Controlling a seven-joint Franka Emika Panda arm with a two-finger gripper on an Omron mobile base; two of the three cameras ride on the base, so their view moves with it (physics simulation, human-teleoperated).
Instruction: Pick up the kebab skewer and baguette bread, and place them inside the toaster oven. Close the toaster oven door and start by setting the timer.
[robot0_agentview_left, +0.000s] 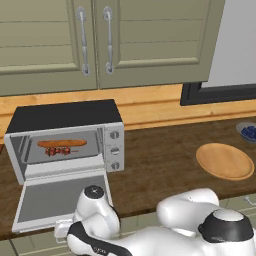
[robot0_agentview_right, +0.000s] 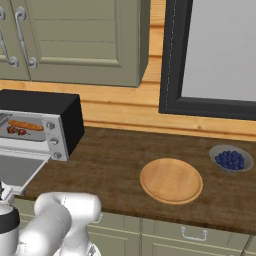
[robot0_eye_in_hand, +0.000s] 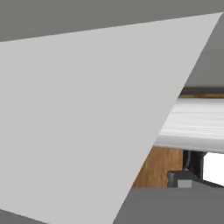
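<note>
The toaster oven (robot0_agentview_left: 65, 117) stands at the left of the wooden counter with the toaster oven door (robot0_agentview_left: 55, 200) folded down flat. Inside on the rack lies the baguette bread (robot0_agentview_left: 61, 143), and the kebab skewer (robot0_agentview_left: 57, 151) rests just in front of it. Both also show through the opening in the right base view: the baguette bread (robot0_agentview_right: 26, 125) and the kebab skewer (robot0_agentview_right: 17, 131). My gripper (robot0_agentview_left: 62, 229) is low at the front edge of the lowered door, open and holding nothing. In the hand view the door's grey panel (robot0_eye_in_hand: 87, 118) is very close, with its silver bar handle (robot0_eye_in_hand: 197, 124) to the right.
A round wooden plate (robot0_agentview_left: 225, 161) lies on the counter to the right of the oven. A bowl of blueberries (robot0_agentview_right: 230, 159) sits beyond it at the far right. Green wall cabinets (robot0_agentview_left: 100, 40) hang above the oven, and a dark-framed window (robot0_agentview_right: 215, 55) is on the right.
</note>
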